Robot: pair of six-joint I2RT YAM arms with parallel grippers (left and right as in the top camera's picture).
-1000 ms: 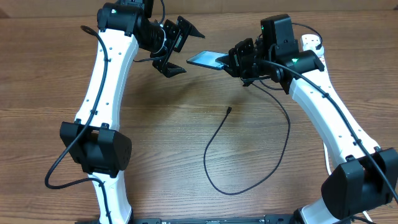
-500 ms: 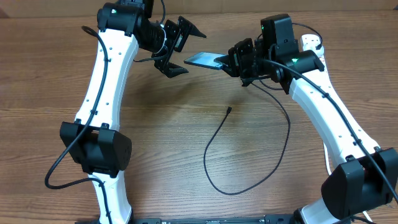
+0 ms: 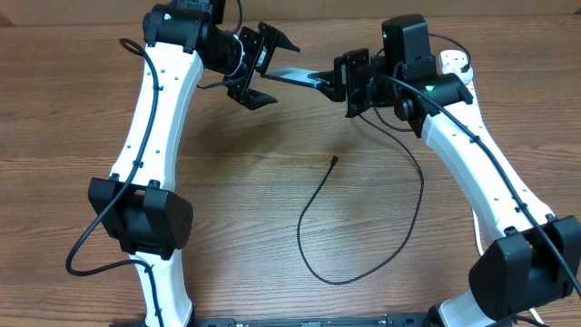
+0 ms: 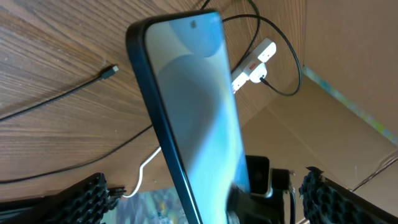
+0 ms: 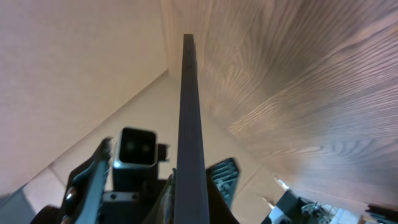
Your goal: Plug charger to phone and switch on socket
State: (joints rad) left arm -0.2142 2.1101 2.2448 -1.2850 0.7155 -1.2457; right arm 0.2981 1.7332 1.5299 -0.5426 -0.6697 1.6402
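- The charger (image 3: 300,234) lies loose on the wood-grain desk (image 3: 227,200). It is a thin, black, flexible cable in an open loop. Its small tip (image 3: 335,161) is well apart from the phone and not plugged in.
- The phone (image 3: 300,76) is in the air above the desk. The right tool (image 3: 345,84) is closed on one end of it. The phone is slim, with glossy glass and a dark rounded frame, so it may slip.
- The left tool (image 3: 263,69) is wide open and holds nothing. The phone's free end sits between its ribbed black pads (image 4: 81,199). I judge this is a handover: close with the pads flat on the phone, then release the right tool.
- The socket (image 3: 457,62) is white hard plastic with a red switch. It lies near the far edge.
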